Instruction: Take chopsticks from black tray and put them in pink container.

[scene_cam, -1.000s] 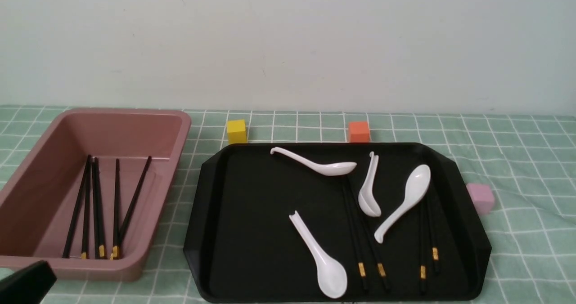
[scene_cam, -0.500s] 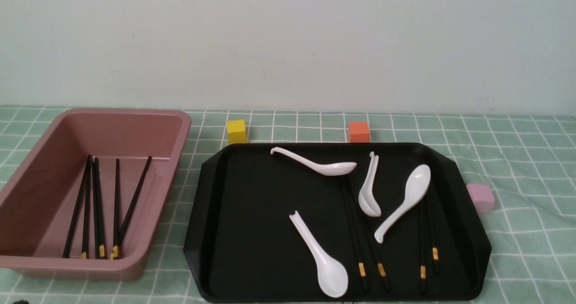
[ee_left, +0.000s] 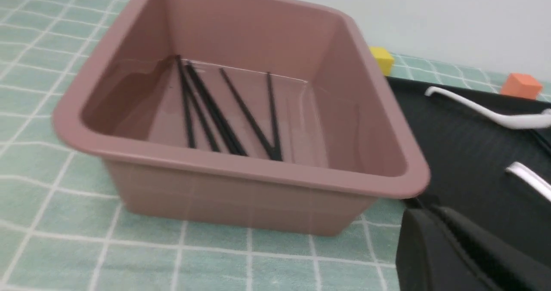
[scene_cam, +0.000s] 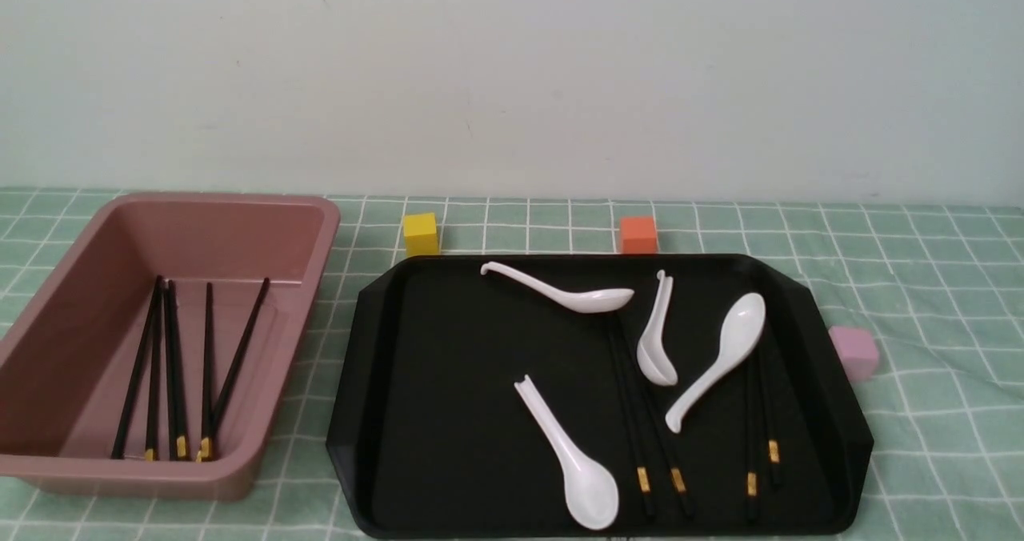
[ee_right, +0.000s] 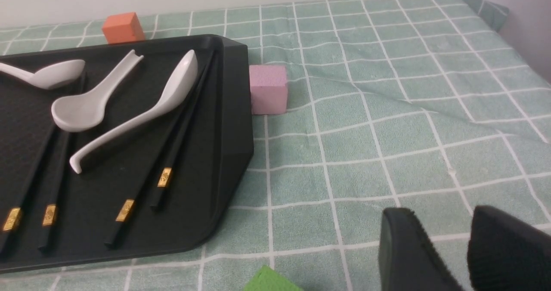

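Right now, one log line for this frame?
phase: between picks | pink container: chopsticks inside | black tray: four chopsticks left, among spoons | left tool: shut, empty | right tool: open, empty

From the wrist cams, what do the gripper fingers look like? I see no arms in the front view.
Only fingertips show. The left gripper appears as matte black fingers with rounded ends and a thin ridge line between them. The right gripper shows two separate black fingers, blunt and rounded, with a faintly textured surface. No cables, markings or arm links are visible in any view.
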Robot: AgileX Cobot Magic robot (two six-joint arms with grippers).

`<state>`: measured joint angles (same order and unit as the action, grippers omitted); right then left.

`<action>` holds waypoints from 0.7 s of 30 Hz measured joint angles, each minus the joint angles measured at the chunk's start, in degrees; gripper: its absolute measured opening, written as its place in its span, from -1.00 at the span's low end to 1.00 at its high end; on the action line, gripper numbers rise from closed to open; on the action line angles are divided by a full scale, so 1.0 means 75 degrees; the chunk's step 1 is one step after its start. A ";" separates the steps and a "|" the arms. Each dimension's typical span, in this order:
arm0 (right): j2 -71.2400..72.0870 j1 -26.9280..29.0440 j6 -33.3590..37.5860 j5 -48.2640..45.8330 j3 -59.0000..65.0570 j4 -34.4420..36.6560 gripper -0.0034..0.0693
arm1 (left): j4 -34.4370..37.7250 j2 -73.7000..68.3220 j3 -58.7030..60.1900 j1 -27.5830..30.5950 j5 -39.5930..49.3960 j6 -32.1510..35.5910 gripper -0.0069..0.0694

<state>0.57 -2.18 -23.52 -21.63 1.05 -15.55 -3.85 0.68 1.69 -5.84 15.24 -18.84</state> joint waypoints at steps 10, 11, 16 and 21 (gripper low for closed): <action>0.0000 0.0000 0.0000 0.0000 0.0000 0.0000 -0.25 | 0.0389 0.0000 0.0000 0.0566 0.0860 0.0000 -0.79; 0.0000 0.0000 0.0000 0.0000 0.0000 0.0000 -0.25 | 0.0389 0.0000 0.0000 0.0488 0.0884 0.0000 -0.78; 0.0000 0.0000 0.0000 0.0000 0.0000 0.0000 -0.25 | 0.0389 0.0000 0.0000 0.0146 0.0911 0.0000 -0.77; 0.0000 0.0000 0.0000 0.0000 0.0000 0.0000 -0.25 | 0.0389 0.0000 0.0000 -0.0112 0.0911 0.0000 -0.77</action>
<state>0.57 -2.18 -23.52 -21.63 1.05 -15.55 -0.93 0.68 1.69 -6.69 22.08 -18.84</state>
